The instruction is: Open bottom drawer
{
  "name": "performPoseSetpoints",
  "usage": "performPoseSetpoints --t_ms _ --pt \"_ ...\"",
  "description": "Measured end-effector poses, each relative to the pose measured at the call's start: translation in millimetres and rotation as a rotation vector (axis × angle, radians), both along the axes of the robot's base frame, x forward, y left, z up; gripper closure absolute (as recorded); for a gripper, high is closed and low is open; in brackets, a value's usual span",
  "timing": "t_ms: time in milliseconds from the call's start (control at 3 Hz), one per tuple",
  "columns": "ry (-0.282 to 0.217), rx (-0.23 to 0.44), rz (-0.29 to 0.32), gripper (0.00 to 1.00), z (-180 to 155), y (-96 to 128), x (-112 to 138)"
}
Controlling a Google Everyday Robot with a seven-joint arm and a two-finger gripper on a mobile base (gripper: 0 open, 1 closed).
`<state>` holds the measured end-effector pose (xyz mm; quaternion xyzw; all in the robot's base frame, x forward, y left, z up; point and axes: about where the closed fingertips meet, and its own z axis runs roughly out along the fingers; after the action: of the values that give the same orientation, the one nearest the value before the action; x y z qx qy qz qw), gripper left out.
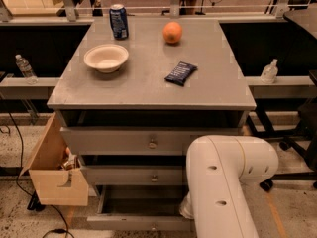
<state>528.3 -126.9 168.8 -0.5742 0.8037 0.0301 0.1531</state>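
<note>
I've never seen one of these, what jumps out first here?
The big white robot arm fills the lower right, hiding its gripper, seemingly down by the bottom drawer, which stands pulled out. On the grey cabinet top sit a bowl, a can, an orange and a dark packet.

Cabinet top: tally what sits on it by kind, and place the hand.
Can: 1
Orange: 1
Bowl: 1
Dark snack packet: 1
Total: 4
Hand: hidden behind the white arm, low by the bottom drawer.
</note>
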Motion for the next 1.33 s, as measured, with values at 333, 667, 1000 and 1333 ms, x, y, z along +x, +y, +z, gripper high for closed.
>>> performPoseSetpoints --t_ms 333,667,1000,1333 --pt "0.000 0.000 0.000 1.00 0.0 0.0 0.1" --pt "0.000 0.000 0.000 1.00 0.0 0.0 0.1" --pt "0.000 0.000 0.000 1.00 0.1 0.0 0.1" --pt "0.000 0.000 0.000 0.84 0.1 0.0 0.1"
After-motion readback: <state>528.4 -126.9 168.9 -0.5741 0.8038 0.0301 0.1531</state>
